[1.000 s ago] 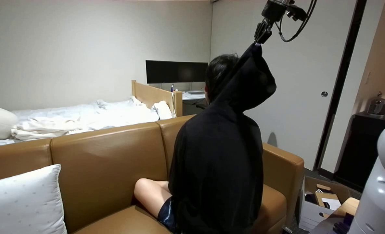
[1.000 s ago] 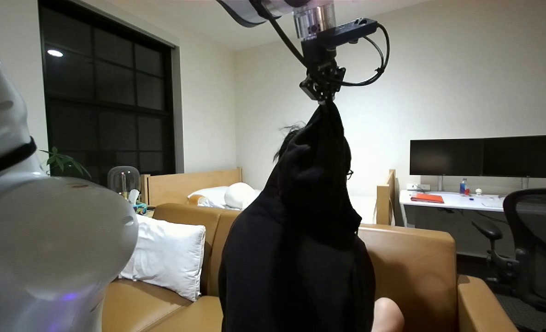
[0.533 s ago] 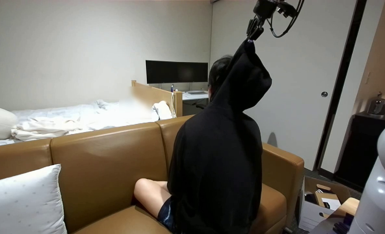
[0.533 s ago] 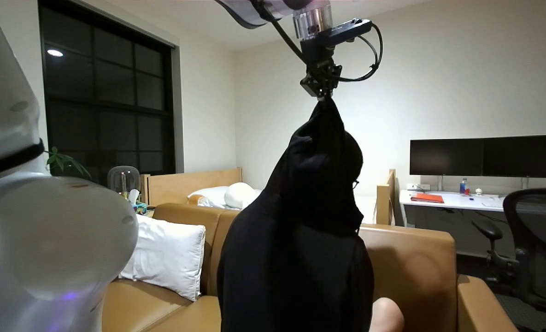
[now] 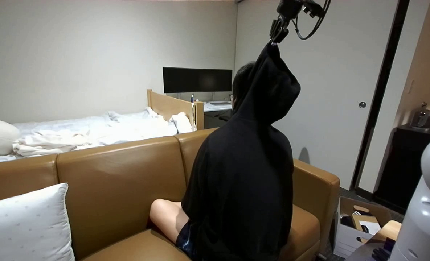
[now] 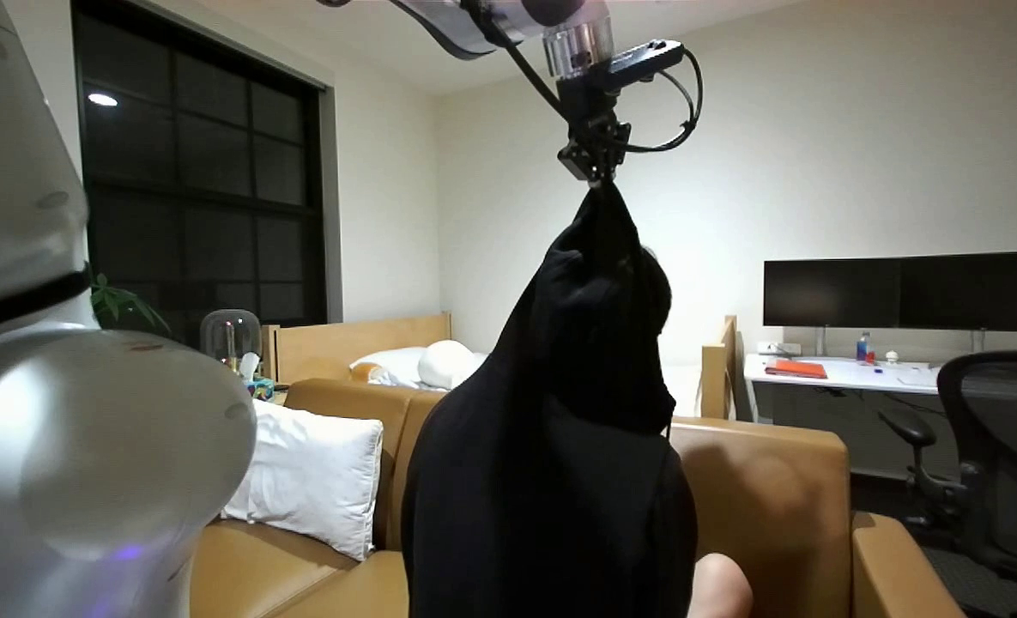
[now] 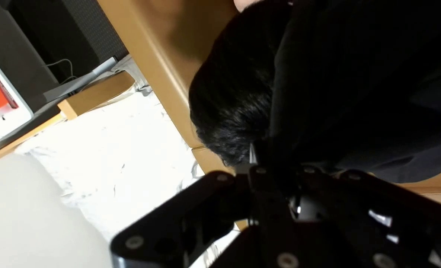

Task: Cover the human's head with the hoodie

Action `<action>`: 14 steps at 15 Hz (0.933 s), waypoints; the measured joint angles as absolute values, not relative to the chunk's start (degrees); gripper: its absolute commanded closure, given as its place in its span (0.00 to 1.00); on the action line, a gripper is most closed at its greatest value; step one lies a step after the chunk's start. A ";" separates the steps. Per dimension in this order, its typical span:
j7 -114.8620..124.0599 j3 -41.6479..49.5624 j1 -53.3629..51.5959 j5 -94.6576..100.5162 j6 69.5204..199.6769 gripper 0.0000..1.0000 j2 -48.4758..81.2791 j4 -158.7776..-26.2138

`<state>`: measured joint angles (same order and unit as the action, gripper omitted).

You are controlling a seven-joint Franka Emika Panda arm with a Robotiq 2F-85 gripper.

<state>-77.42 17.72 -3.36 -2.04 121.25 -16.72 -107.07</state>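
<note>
A person in a black hoodie (image 5: 244,177) sits on the couch; the hoodie also shows in an exterior view (image 6: 551,498). My gripper (image 5: 273,42) is shut on the hood's edge, seen also in an exterior view (image 6: 601,182), and holds the hood (image 5: 274,85) stretched to a peak above and behind the head (image 5: 242,81). The head's dark hair is uncovered on the side away from the hood. In the wrist view the gripper (image 7: 270,158) is at the bunched dark cloth, with the hair (image 7: 235,96) beside the hood (image 7: 354,93). The face is hidden.
The brown couch (image 5: 120,177) has a white pillow (image 5: 26,224) on it. A bed (image 5: 91,130) stands behind it. A desk (image 6: 851,373) with monitors and a chair (image 6: 1006,463) stand beyond. A box (image 5: 360,228) is by the couch arm. The robot's white base arm (image 6: 105,446) is close.
My gripper has moved slightly up in both exterior views and left in one, pulling the hood's peak with it. Hair that stuck out beside the hood is now behind it in an exterior view.
</note>
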 measured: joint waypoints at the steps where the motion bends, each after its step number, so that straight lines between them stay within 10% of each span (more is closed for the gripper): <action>1: -78.03 18.03 -2.92 -2.81 121.23 0.98 -16.36 -107.05; 14: -81.11 20.84 2.99 -14.57 115.52 0.98 -5.38 -97.82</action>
